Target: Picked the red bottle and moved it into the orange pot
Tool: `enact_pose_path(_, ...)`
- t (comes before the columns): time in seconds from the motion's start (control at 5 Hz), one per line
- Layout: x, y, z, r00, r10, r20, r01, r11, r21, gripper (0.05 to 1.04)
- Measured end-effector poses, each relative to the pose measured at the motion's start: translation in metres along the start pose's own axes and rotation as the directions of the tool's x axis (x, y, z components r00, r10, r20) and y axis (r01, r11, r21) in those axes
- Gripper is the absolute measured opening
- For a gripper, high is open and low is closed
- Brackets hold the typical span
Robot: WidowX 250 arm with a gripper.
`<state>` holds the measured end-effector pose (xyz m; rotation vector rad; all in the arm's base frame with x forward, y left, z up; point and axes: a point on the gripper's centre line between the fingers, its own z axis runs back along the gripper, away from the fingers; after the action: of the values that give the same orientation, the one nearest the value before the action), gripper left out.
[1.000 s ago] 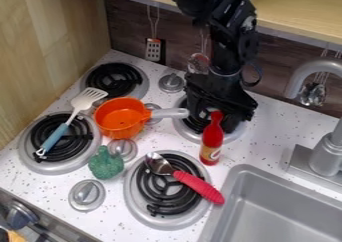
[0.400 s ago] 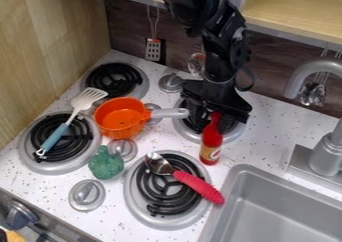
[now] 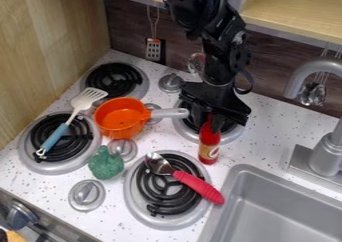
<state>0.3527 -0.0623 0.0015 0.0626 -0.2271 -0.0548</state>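
Black gripper [image 3: 210, 123] closed around the neck of red bottle [image 3: 209, 146], orange pot [image 3: 119, 117] apart from them, spoon [image 3: 190, 182] lying across a front burner [image 3: 141, 201].

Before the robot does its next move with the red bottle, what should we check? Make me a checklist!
1. Gripper at the red bottle's top: ok.
2. Firm grip on the bottle: cannot tell.
3. Orange pot uncovered: ok.
4. Pot handle pointing away from the gripper: not ok, it points toward it.
5. Spoon outside the pot: ok, it's on a front burner.
6. Bottle inside the pot: not ok.
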Motion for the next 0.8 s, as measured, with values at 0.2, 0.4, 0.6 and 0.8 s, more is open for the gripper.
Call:
enact_pose_path(0.2,-0.006,-0.007,0.002,1.0,0.013,-0.003,-0.013,0.999,0.038,0.313)
enact_pose_path(0.4,-0.011,-0.012,0.021,0.997,0.068,0.039,-0.072,0.993,0.095,0.313)
enact_pose_path(0.6,-0.018,-0.019,0.037,0.993,0.076,0.095,-0.092,0.982,0.167,0.313)
enact_pose_path(0.8,-0.028,-0.01,0.045,0.972,0.088,0.219,-0.149,0.949,0.278,0.313)
